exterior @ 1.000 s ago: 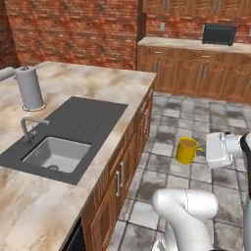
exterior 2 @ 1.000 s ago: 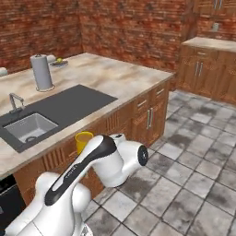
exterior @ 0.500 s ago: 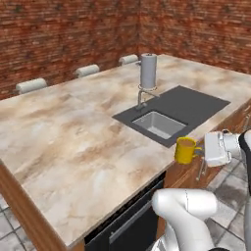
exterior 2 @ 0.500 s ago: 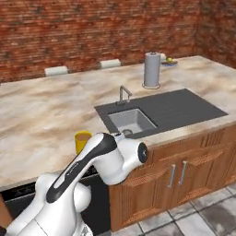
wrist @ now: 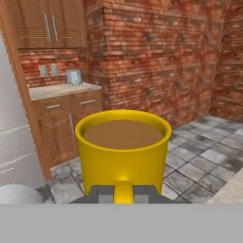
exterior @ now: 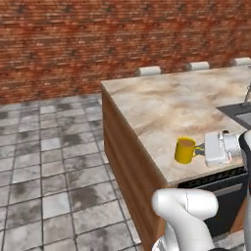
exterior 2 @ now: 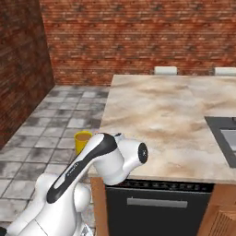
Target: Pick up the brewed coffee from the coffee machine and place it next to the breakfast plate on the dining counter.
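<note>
**End effector carries the brewed coffee by its handle above the table's near edge**

End effector (exterior: 200,149) first: we see it clamped on the side handle of the brewed coffee (exterior: 185,150), a small bright yellow mug. In the left base view the mug hangs upright, just left of the white hand, over the near corner of the dining counter (exterior: 162,105), which we call the table. We cannot tell from that angle whether the mug is clear of the marbled top or resting on it. In the right base view the mug (exterior 2: 83,141) shows just beyond the white arm, off the table's left edge (exterior 2: 156,110) and over the grey tiled floor (exterior 2: 55,115), so the mug appears to be held in the air beside the corner and not set down.

In the hand view the mug (wrist: 123,152) sits close to the camera, its rim level and brown liquid near the top. The yellow handle runs down between the dark fingertips (wrist: 102,192), which press in on it from both sides.

Behind the mug in that view we see wooden cabinets (wrist: 61,128) with a pale worktop, a small metal object (wrist: 73,76) standing on it, and a red brick wall (wrist: 156,52). A dark appliance front (exterior 2: 156,209) sits under the table's near edge. Part of the dark inset sink area (exterior 2: 223,138) shows at the table's right side, well apart from the mug.
</note>
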{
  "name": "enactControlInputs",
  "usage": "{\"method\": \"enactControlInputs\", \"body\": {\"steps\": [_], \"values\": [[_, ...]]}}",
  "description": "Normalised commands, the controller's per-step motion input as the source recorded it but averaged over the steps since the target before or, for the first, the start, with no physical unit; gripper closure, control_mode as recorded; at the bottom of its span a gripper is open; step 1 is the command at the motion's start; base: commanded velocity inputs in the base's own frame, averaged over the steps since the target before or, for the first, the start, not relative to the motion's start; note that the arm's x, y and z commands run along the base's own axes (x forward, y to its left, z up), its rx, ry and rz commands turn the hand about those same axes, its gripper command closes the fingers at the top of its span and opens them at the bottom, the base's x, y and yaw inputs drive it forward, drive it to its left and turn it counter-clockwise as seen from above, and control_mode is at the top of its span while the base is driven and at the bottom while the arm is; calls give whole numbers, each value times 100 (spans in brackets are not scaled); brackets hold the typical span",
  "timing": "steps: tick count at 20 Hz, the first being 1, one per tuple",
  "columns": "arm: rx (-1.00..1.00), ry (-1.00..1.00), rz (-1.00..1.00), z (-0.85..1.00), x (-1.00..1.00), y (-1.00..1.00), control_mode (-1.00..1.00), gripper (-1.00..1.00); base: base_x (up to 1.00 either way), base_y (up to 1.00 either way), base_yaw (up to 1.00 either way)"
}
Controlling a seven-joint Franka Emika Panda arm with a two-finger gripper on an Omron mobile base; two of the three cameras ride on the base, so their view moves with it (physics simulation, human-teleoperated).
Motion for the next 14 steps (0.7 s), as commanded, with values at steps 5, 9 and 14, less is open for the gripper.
{"method": "enactControlInputs", "body": {"steps": [5, 9, 14], "values": [[0, 0, 0, 0, 0, 0, 100, 100, 6, 100, 52], [0, 0, 0, 0, 0, 0, 100, 100, 83, 92, 26], [0, 0, 0, 0, 0, 0, 100, 100, 99, 31, -5]]}}
